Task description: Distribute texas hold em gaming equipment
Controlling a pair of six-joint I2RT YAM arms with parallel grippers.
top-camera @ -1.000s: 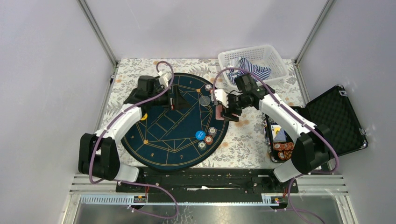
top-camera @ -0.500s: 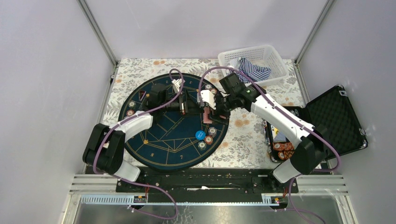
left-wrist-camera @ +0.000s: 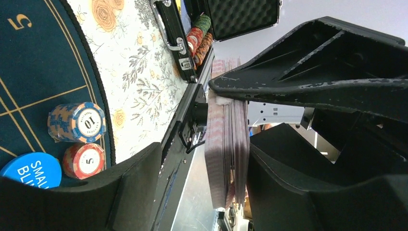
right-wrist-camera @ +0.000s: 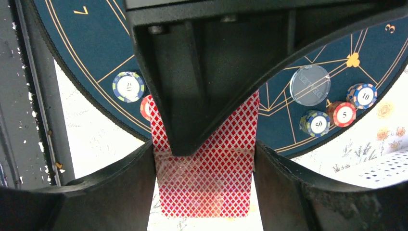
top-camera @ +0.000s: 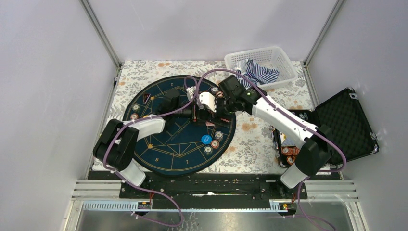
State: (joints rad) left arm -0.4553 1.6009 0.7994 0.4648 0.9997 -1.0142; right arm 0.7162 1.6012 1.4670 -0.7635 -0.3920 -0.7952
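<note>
1. Nearest, at the right edge of the floral-covered table (top-camera: pixel 250 142), the open black foam-lined case (top-camera: pixel 344 122) holds orange-and-white chips (top-camera: pixel 290 155). I judge these are stock not yet handed out.
2. At the near-right edge of the round navy gold-lined mat (top-camera: pixel 173 149), a blue round disc (top-camera: pixel 206 139) and short chip stacks (top-camera: pixel 214 144) are set out.
3. Mid-mat, my right gripper (right-wrist-camera: pixel 204 178) clamps the red diamond-backed deck of cards (right-wrist-camera: pixel 207 204). My left gripper (left-wrist-camera: pixel 206 159) straddles the deck edge-on, jaws fairly narrow with a gap on one side, gripping nothing. I see no card dealt, so dealing is all to come.
4. The left-edge stacks (top-camera: pixel 135 111) and the far-edge stacks (right-wrist-camera: pixel 344 114) beside a clear round disc (right-wrist-camera: pixel 310 85) look placed.
</note>
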